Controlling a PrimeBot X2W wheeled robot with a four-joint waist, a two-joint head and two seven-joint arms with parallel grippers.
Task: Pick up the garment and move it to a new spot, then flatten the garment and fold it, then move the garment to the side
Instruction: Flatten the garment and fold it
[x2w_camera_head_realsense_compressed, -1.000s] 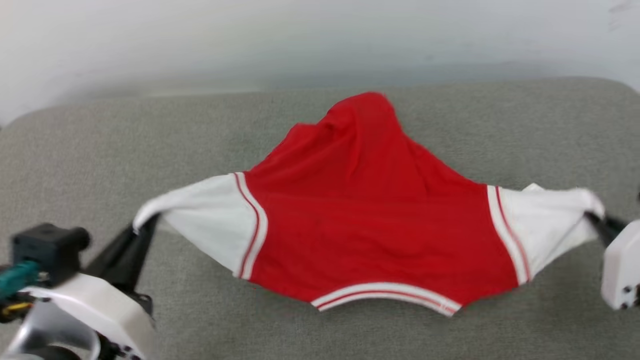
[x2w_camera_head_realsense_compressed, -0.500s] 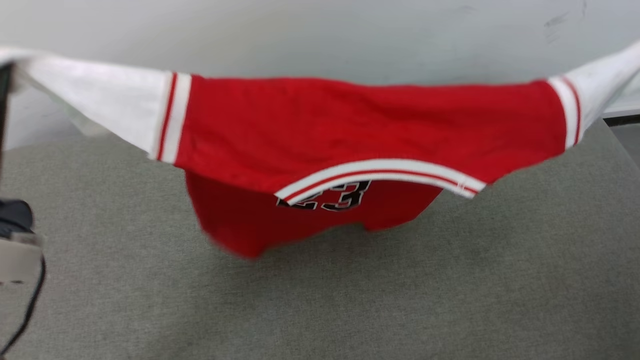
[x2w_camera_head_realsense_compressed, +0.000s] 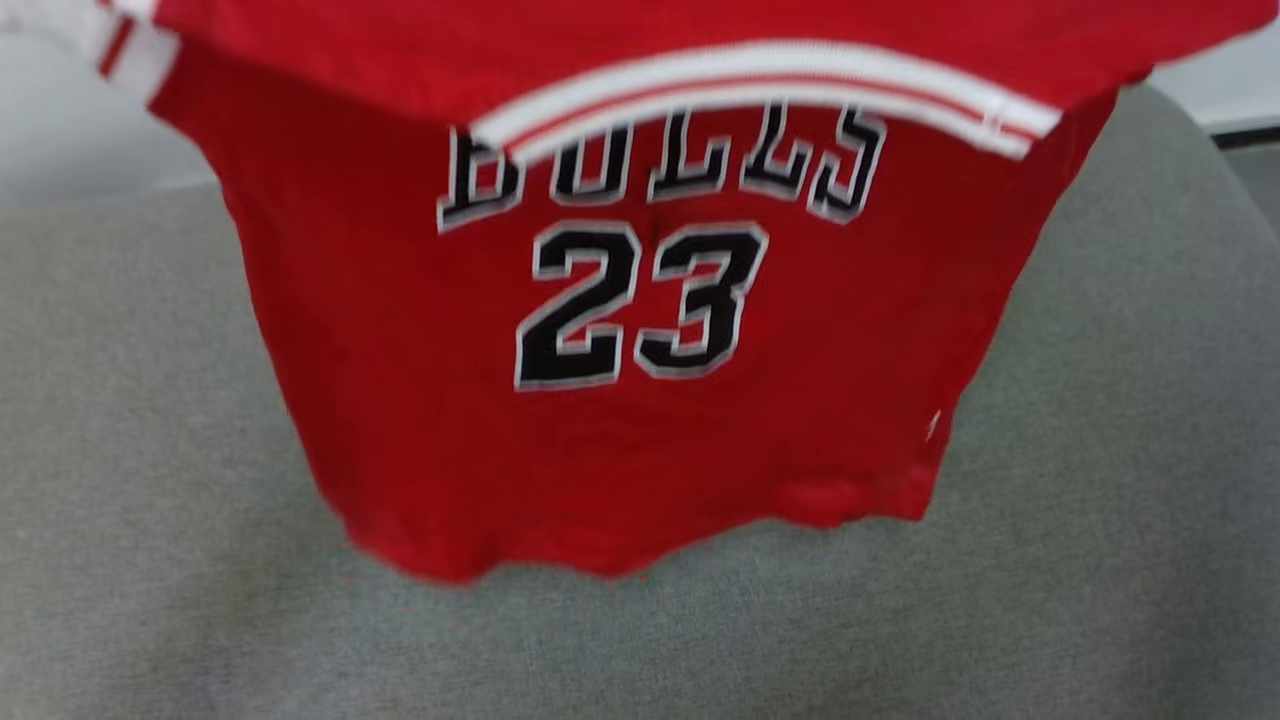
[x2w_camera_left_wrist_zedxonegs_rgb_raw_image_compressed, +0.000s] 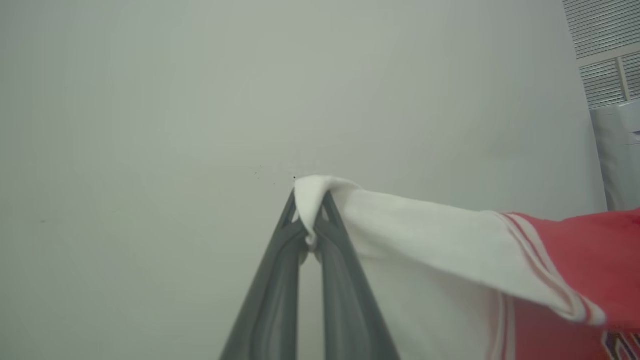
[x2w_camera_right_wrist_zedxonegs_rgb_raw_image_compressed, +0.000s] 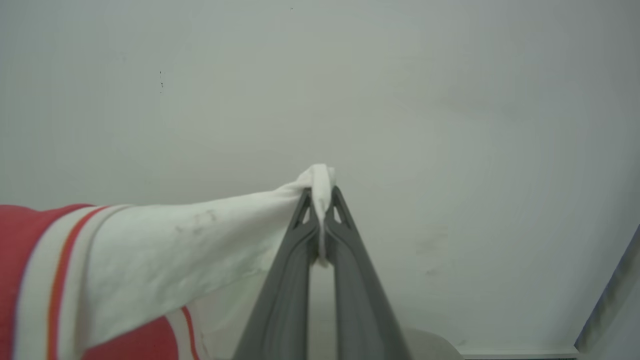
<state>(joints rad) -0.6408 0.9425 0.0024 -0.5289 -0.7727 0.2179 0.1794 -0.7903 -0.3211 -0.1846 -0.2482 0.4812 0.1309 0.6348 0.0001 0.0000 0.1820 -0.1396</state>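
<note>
A grey fabric surface (x2w_camera_head_realsense_compressed: 150, 450) is spread across the lower part of the head view, with a pale wall (x2w_camera_head_realsense_compressed: 60, 130) seen behind it at 10 o'clock. In the left wrist view, a louvred panel (x2w_camera_left_wrist_zedxonegs_rgb_raw_image_compressed: 607, 50) is set into the wall at 2 o'clock.

The garment (x2w_camera_head_realsense_compressed: 620, 420) is held up in front of the head camera, with its striped neck trim at 12 o'clock and black lettering and "23" at the centre. Its hem hangs at 6 o'clock; whether it touches the surface cannot be told.

The left gripper (x2w_camera_left_wrist_zedxonegs_rgb_raw_image_compressed: 309, 200) is pressed together on the tip of a white sleeve (x2w_camera_left_wrist_zedxonegs_rgb_raw_image_compressed: 425, 235), which is drawn out toward 4 o'clock. The right gripper (x2w_camera_right_wrist_zedxonegs_rgb_raw_image_compressed: 319, 197) is likewise pinched on the other sleeve (x2w_camera_right_wrist_zedxonegs_rgb_raw_image_compressed: 190, 250), which is stretched toward 8 o'clock.
</note>
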